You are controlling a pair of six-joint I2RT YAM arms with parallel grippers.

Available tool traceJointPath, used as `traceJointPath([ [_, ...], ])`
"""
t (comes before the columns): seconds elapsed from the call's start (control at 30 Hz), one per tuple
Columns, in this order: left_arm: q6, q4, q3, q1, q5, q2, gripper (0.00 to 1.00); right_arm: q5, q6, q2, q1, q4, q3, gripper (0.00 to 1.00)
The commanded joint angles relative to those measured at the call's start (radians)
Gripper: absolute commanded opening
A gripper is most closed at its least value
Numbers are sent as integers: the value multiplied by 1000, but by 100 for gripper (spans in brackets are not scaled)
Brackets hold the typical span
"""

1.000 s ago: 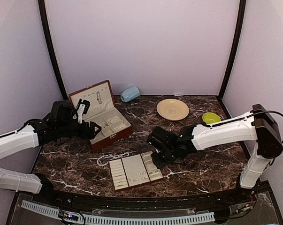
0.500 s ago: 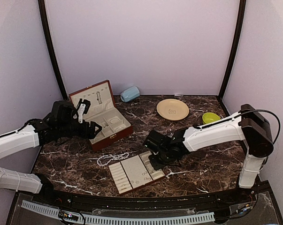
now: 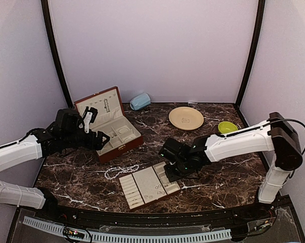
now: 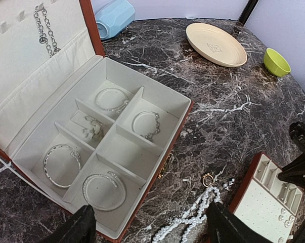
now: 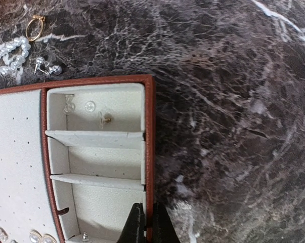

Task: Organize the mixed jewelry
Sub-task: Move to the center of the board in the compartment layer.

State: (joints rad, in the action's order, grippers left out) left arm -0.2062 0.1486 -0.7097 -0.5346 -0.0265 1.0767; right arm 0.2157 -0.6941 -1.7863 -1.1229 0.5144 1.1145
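The mixed jewelry lies loose on the marble: a white pearl strand (image 3: 119, 171) (image 4: 192, 217) (image 5: 8, 53), a small gold ring (image 4: 208, 178) (image 5: 34, 26) and a tiny silvery stud (image 5: 48, 67). More small pieces sit in the cream slotted tray (image 3: 142, 182) (image 5: 149, 126). My right gripper (image 3: 171, 169) (image 5: 146, 225) is shut on that tray's red-brown right wall, one finger on each side. My left gripper (image 3: 97, 140) (image 4: 152, 234) hangs open over the front edge of the open red-brown box (image 3: 123, 148) (image 4: 20, 61), holding nothing. Bracelets lie in the box's compartments.
A cream plate (image 3: 186, 118) and a green bowl (image 3: 226, 127) stand at the back right. A light blue object (image 3: 140, 101) lies by the back wall behind the box. A chain (image 4: 43, 30) hangs on the box lid's lining.
My right gripper has shut onto the tray's right wall, and the tray has shifted and turned slightly. The left arm has stayed where it was.
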Motion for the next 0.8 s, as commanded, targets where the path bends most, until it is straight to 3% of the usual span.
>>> traceJointPath([
  [0.0,11,-21,11,5,-4,-34,79,-18,-73,146,37,-6,-31,0],
  [0.43,2,-20,18,5,0,-50,78,8,-90,320,255,11,-219,0],
  [0.77,7,-24,20,5,4,-47,78,47,-76,313,320,-62,-295,0],
])
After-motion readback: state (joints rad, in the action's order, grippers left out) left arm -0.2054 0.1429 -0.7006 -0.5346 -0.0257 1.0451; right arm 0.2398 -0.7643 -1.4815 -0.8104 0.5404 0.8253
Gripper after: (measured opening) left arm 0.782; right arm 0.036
